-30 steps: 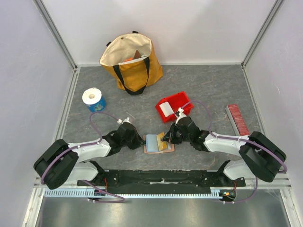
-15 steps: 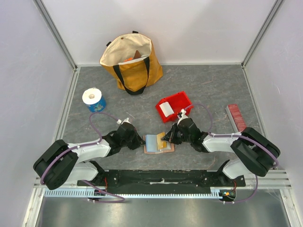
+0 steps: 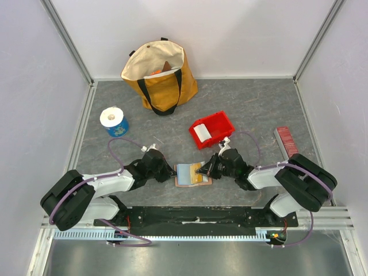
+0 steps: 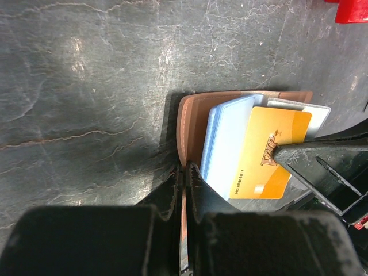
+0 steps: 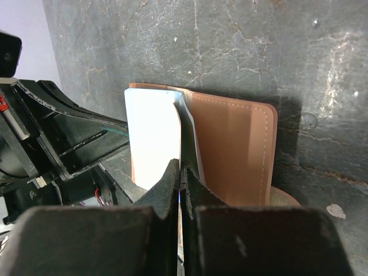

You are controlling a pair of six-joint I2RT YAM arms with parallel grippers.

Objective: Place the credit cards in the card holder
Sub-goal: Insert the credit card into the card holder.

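Card holder [image 4: 188, 123] lies open on the table [image 3: 259, 109], at 6 o'clock from the red bin [image 3: 222, 123].
Left gripper [image 4: 184, 175] is clenched on its 9 o'clock edge. Right gripper [image 5: 180, 172], at 3 o'clock, is clenched on the yellow card [image 4: 253, 161], which lies over a light blue card [image 4: 227, 138] inside.

the card holder [image 3: 193, 184] lies near centre, the credit cards [image 3: 192, 172] on it; bin [image 3: 222, 123] just behind-right, bag [image 3: 161, 83] far behind, roll [image 3: 113, 121] left, bar [image 3: 286, 141] right.

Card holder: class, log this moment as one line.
left gripper: shut on card holder edge | right gripper: shut on yellow card | yellow card: over open card holder, overlapping light blue card
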